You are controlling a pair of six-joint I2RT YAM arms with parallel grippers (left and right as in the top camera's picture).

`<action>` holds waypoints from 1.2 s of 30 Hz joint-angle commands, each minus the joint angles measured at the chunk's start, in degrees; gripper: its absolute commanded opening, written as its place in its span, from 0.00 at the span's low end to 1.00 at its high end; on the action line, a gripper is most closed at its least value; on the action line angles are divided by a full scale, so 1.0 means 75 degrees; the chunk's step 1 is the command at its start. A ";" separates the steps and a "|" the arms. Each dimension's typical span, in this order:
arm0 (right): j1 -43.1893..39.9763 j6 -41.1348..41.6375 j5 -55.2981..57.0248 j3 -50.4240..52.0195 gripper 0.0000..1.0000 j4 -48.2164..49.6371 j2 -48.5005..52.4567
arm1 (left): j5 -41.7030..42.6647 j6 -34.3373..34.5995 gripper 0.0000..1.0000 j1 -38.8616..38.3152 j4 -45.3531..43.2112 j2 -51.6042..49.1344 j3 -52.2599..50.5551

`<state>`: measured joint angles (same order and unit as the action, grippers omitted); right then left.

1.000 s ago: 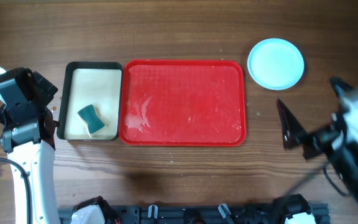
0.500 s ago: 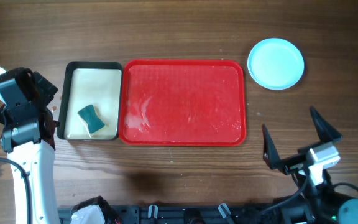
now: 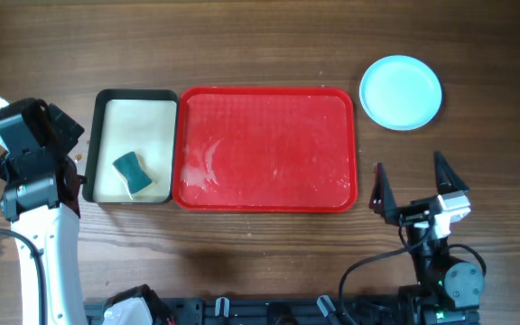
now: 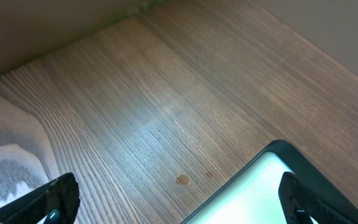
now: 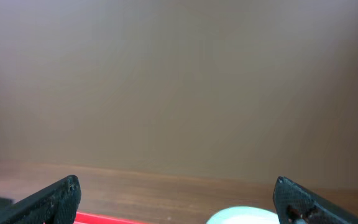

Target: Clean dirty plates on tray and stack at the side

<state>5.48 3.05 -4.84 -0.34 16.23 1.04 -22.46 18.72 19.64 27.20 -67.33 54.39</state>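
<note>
The red tray (image 3: 269, 149) lies mid-table and carries only whitish wet smears on its floor. A pale blue plate (image 3: 401, 92) sits on the wood beyond the tray's far right corner. My right gripper (image 3: 413, 188) stands open and empty near the front right, just right of the tray and well short of the plate. In the right wrist view that gripper (image 5: 179, 202) frames the plate's rim (image 5: 241, 216) and a strip of the tray (image 5: 104, 219). My left gripper (image 3: 72, 162) is open and empty at the left.
A black-rimmed cream tray (image 3: 134, 149) touches the red tray's left side and holds a green sponge (image 3: 132, 173). Its corner (image 4: 272, 180) shows between the fingertips of my left gripper (image 4: 179, 208), over bare wood. The arm bases line the front edge.
The right arm has swung in from the right edge toward the front, and its open gripper now faces the far side. The left arm, trays and plate have not moved.
</note>
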 commanded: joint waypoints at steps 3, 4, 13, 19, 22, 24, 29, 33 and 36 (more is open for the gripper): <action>-0.0694 0.0542 0.0044 0.0009 1.00 -0.1198 -0.0114 | -0.0015 0.0047 1.00 0.0041 -0.0017 0.0020 0.0093; -0.0726 0.0542 0.0050 0.0009 1.00 -0.1565 -0.0114 | -0.0015 0.0047 1.00 0.0041 -0.0020 0.0020 0.0093; -0.0729 0.0615 0.0079 0.0006 1.00 -0.2145 -0.0114 | -0.0015 0.0047 1.00 0.0041 -0.0020 0.0020 0.0093; -0.0729 0.0612 0.0079 0.0006 1.00 -0.2145 -0.0111 | -0.0015 0.0047 1.00 0.0041 -0.0020 0.0020 0.0093; -0.0729 0.0615 0.0079 0.0006 1.00 -0.2145 -0.0111 | -0.0015 0.0047 1.00 0.0041 -0.0017 0.0020 0.0093; -0.0729 0.0615 0.0079 0.0006 1.00 -0.2145 -0.0111 | -0.0015 0.0047 1.00 0.0041 -0.0017 0.0020 0.0093; -0.0729 0.0615 0.0079 0.0006 0.99 -0.2145 -0.0111 | -0.0015 0.0047 1.00 0.0041 -0.0017 0.0020 0.0093; -0.0729 0.0615 0.0079 0.0006 1.00 -0.2145 -0.0111 | -0.0015 0.0047 1.00 0.0041 -0.0017 0.0020 0.0093; -0.0729 0.0615 0.0079 0.0006 1.00 -0.2148 -0.0102 | -0.0017 0.0047 1.00 0.0041 -0.0020 0.0020 0.0093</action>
<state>0.27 6.48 -4.84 -0.36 -0.03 0.89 -22.46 18.72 19.64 27.20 -67.33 54.39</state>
